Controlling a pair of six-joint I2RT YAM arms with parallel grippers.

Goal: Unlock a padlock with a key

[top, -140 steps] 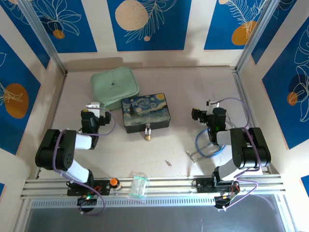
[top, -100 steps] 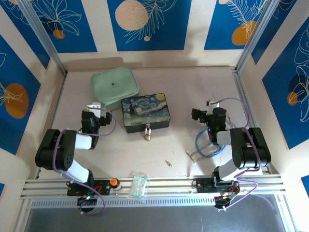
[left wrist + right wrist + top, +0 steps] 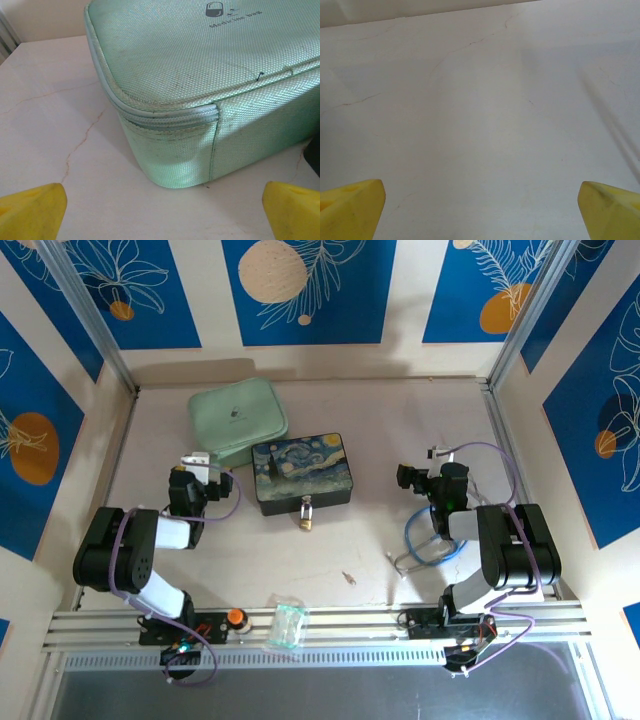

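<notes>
Your table (image 3: 400,420) is pale, stone-look, with faint crack lines. Near its middle sits a painted box (image 3: 300,472). A mint-green medicine bag (image 3: 238,420) lies just beyond the box's far-left corner. A tiny brass padlock (image 3: 306,517) lies at its near side. A small key (image 3: 348,578) lies nearer you, well apart.

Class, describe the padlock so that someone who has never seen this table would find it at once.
Find the dark blue painted box in the middle of the table, beside the mint-green bag. At the middle of its near side sits the padlock: tiny, brass-gold, with a thin silver loop, far smaller than box or bag.
</notes>
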